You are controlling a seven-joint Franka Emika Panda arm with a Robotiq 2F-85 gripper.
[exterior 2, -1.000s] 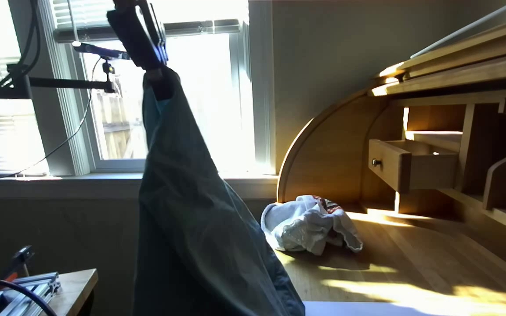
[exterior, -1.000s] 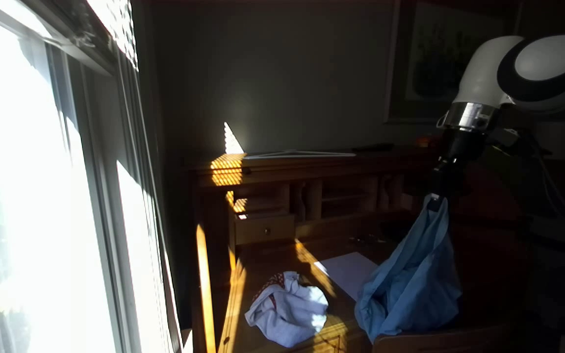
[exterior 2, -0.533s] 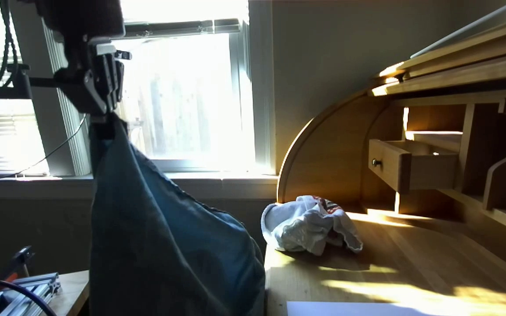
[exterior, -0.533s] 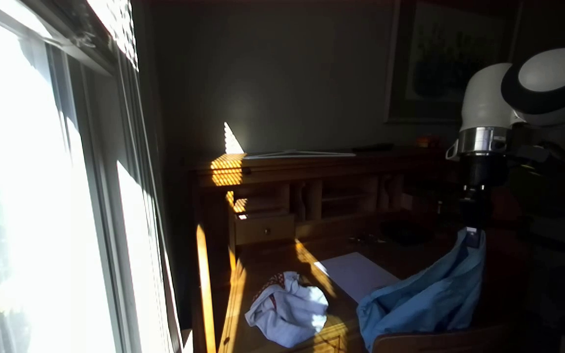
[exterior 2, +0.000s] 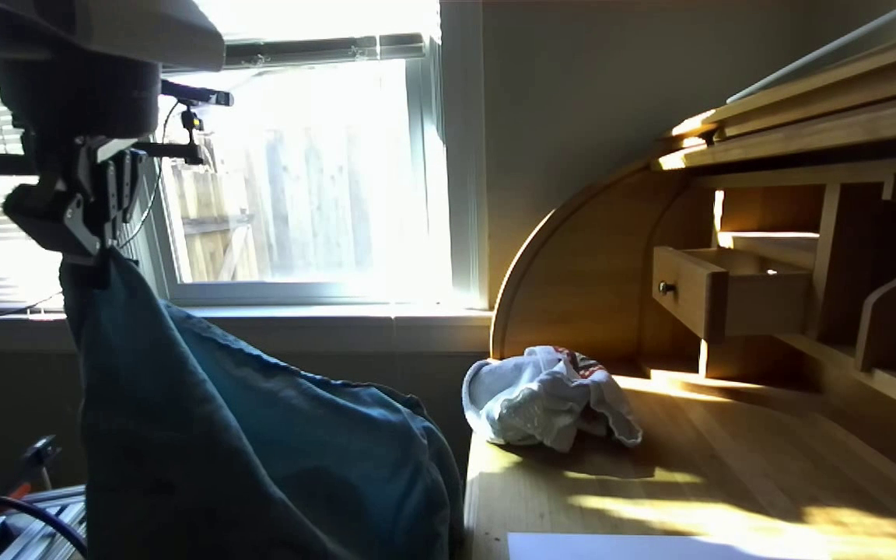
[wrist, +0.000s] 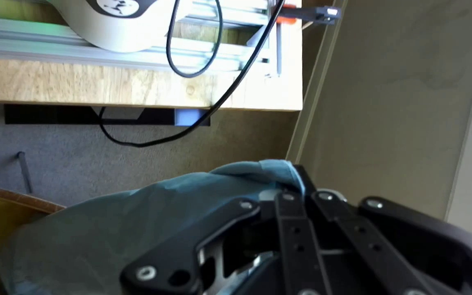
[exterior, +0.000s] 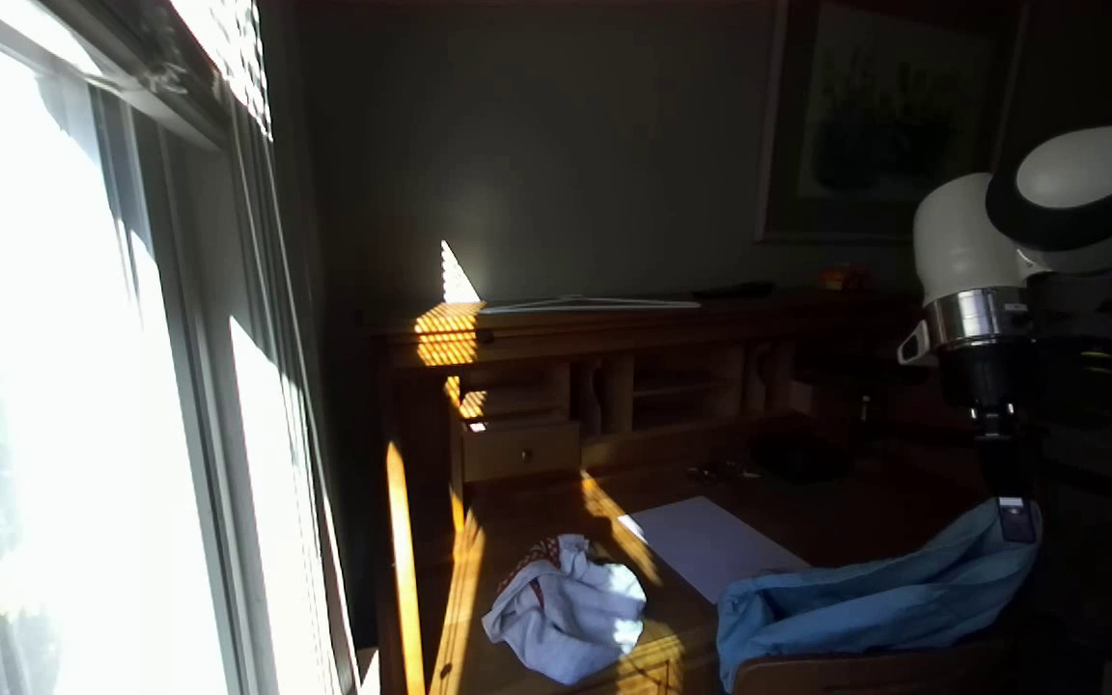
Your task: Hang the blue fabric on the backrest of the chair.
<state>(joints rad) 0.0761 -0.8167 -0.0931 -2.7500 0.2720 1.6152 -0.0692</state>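
Observation:
The blue fabric [exterior: 865, 610] is stretched from my gripper [exterior: 1017, 519] down to the wooden backrest of the chair [exterior: 855, 674], whose top edge shows at the bottom of an exterior view. The fabric's far end bunches over and behind that edge. In an exterior view the fabric [exterior 2: 285, 451] hangs from my gripper [exterior 2: 90, 268] beside the desk and hides the chair. In the wrist view my gripper [wrist: 301, 186] is shut on a corner of the fabric [wrist: 137, 225], which runs left to a curved wooden edge [wrist: 19, 199]. The gripper is beyond the backrest, away from the desk.
A roll-top desk [exterior 2: 541, 498] holds a crumpled white cloth [exterior 2: 549, 400] and a sheet of paper [exterior: 710, 545]. Its small drawer [exterior 2: 689, 295] stands open. In the wrist view, the robot's wooden table [wrist: 137, 84] and a loose black cable [wrist: 228, 92] lie beyond the fabric.
My gripper has moved down and away from the desk, pulling the fabric with it. The fabric now lies lower and flatter above the backrest. The grip has stayed shut.

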